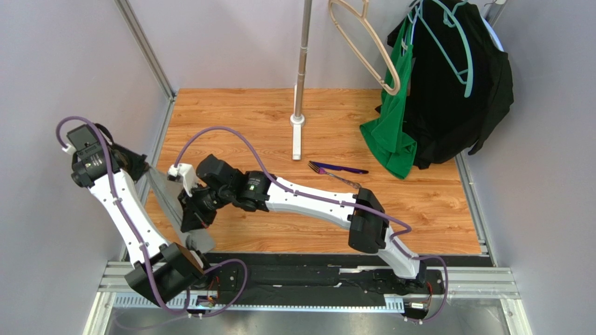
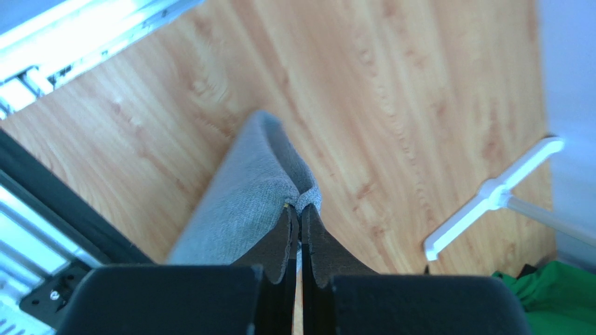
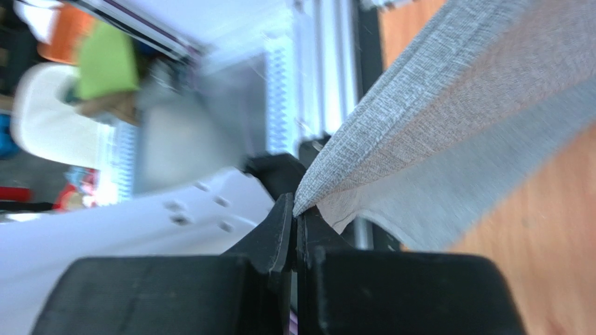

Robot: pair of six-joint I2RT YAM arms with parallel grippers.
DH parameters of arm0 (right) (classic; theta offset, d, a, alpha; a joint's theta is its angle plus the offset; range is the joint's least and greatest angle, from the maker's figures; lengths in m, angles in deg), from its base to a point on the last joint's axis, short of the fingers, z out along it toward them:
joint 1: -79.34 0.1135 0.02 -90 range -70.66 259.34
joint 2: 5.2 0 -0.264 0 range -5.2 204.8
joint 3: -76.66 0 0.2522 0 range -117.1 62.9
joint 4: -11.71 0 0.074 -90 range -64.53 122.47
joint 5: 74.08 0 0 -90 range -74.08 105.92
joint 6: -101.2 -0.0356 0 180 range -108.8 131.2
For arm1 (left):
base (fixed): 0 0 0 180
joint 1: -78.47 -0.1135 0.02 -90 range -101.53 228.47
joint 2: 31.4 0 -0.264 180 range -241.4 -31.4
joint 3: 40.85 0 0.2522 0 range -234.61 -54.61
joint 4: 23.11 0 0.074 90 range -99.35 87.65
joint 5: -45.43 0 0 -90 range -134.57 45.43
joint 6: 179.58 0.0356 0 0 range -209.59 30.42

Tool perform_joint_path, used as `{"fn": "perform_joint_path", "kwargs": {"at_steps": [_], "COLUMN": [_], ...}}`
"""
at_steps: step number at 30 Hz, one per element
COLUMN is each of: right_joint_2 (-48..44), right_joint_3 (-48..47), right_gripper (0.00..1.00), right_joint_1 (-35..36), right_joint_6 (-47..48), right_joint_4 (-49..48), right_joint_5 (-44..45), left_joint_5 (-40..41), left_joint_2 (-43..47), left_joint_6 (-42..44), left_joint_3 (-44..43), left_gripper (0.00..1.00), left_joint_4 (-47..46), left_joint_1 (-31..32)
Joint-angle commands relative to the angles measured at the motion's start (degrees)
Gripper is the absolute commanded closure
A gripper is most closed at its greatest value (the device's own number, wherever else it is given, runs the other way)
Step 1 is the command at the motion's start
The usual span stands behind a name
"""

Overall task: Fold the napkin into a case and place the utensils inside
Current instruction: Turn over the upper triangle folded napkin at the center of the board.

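The left pincer [image 2: 299, 215] is pinching a folded corner of the napkin [image 2: 245, 199] with its jaws closed, and the grey cloth is running away ahead of its tips, down toward the table [image 2: 392, 105]. The right pincer [image 3: 294, 209] is likewise clamping an edge of the same cloth, with 2 layers fanning out above and to the right of its tips. Gripping at 2 points is probably letting the arms draw the doubled cloth taut so the fold lands straight. The 2 utensils [image 1: 338, 171] are lying side by side on the wood, well apart from both pincers, likely waiting until the case is formed.
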Motion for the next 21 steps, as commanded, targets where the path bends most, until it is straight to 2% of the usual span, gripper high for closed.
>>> {"fn": "perform_joint_path", "kwargs": {"at_steps": [1,4,5,6,9,11,13,17,21], "right_joint_2": [-1.23,-2.71,-3.50,-4.90,-5.88,-6.06,-5.63,-3.78,-4.39], "right_joint_3": [-3.69,2.61,10.55,14.55,28.18,33.63,43.21,53.33,58.70], "right_gripper": [1.00,1.00,1.00,1.00,1.00,1.00,1.00,1.00,1.00], "right_joint_1": [0.58,-2.22,-3.11,-4.16,-8.47,-11.63,-14.61,-18.93,-21.74], "right_joint_6": [-11.54,-18.30,-23.80,-26.73,-33.34,-35.54,-39.84,-42.04,-40.39], "right_joint_4": [-7.09,-16.64,-21.03,-31.52,-43.18,-47.16,-56.81,-64.04,-64.14], "right_joint_5": [-15.26,-18.16,-19.74,-20.36,-22.12,-23.44,-24.14,-25.03,-25.03], "left_joint_5": [1.35,0.38,1.16,2.82,7.22,9.16,11.53,12.07,13.91], "left_joint_2": [3.59,-0.70,-1.85,-4.04,-10.18,-14.41,-21.35,-33.39,-43.15], "left_joint_6": [-1.56,-2.10,-2.01,-1.75,-1.40,-2.27,-3.33,-4.47,-4.21], "left_joint_3": [-7.53,-10.08,-9.73,-9.03,-5.34,-3.33,-2.44,-6.89,-13.41], "left_gripper": [1.00,1.00,1.00,1.00,1.00,1.00,1.00,1.00,1.00], "left_joint_4": [-11.11,-12.52,-13.30,-16.18,-21.64,-23.50,-27.19,-31.24,-31.68], "left_joint_1": [-0.37,2.51,4.35,9.77,20.24,23.87,28.34,35.56,42.07]}}
